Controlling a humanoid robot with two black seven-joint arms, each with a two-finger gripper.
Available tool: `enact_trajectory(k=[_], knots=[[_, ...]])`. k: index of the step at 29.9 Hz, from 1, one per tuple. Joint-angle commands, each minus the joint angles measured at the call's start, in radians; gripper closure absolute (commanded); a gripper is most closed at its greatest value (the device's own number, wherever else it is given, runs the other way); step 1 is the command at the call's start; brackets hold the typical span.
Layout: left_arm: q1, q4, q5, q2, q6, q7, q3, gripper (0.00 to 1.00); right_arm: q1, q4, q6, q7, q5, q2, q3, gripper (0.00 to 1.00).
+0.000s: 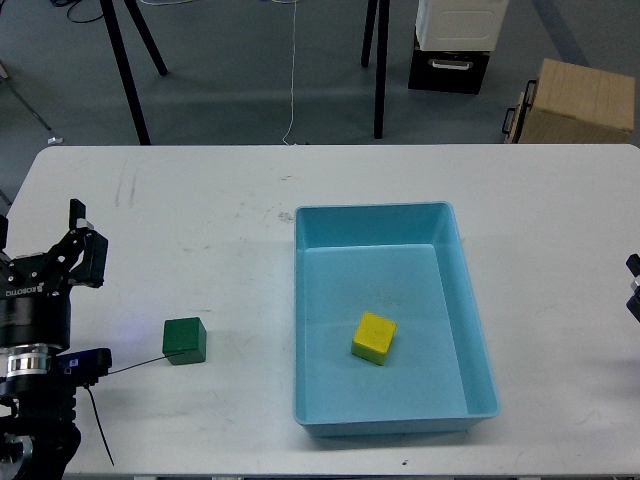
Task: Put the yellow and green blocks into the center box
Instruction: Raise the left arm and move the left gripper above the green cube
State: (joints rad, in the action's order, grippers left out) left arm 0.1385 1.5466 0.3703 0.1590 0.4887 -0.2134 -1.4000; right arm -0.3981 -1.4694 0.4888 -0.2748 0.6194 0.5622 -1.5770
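At far left, left gripper (80,235): end of the black arm, hovering above the white table (200,200); its two fingers stand apart with a clear gap between them; nothing is held; it sits up and left of the green block, apart from it.
Thin black cable (135,368): runs from the left gripper's wrist toward the green block; whether it touches the block cannot be told.
Green block (185,340): dark green cube resting flat on the table; left of the tray, outside it, not touching its wall.
Blue tray (375,225): light-blue rectangular box with low walls and rounded corners; sits near the middle of the table, long side running away from the robot.
Yellow block (373,337): bright yellow cube lying inside the tray on its flat bottom; toward the near half, turned slightly askew to the walls, clear of all four.
Right gripper (634,290): only a dark sliver shows at the right edge; whether it is spread or closed cannot be told.
Beyond the table: black stand legs (128,70), a white-and-black crate (455,45), a tan wooden cabinet (578,100) on the grey floor.
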Motion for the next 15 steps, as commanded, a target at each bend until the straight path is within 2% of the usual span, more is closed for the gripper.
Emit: enact_trajectory(k=[1,5,9,12,15], knots=[[-0.036,-0.019,-0.045,0.065,0.000,0.019,-0.027,0.00,0.004,0.003,0.000,0.002,-0.001,0.008,0.006,0.00],[-0.039,0.029,-0.047,0.173,0.000,0.012,-0.076,0.00,0.022,0.006,0.000,0.002,-0.003,0.007,0.005,0.00],[-0.069,0.050,-0.054,0.382,0.000,-0.026,-0.059,0.00,0.031,0.008,0.000,0.002,-0.009,0.005,-0.008,0.00],[-0.109,0.067,-0.057,0.575,0.000,-0.040,0.016,0.00,0.033,0.006,0.000,0.000,-0.018,-0.002,-0.011,0.00],[-0.213,0.066,-0.094,0.752,0.000,-0.040,0.142,0.00,0.028,0.003,0.000,0.002,-0.020,-0.008,-0.011,0.00]])
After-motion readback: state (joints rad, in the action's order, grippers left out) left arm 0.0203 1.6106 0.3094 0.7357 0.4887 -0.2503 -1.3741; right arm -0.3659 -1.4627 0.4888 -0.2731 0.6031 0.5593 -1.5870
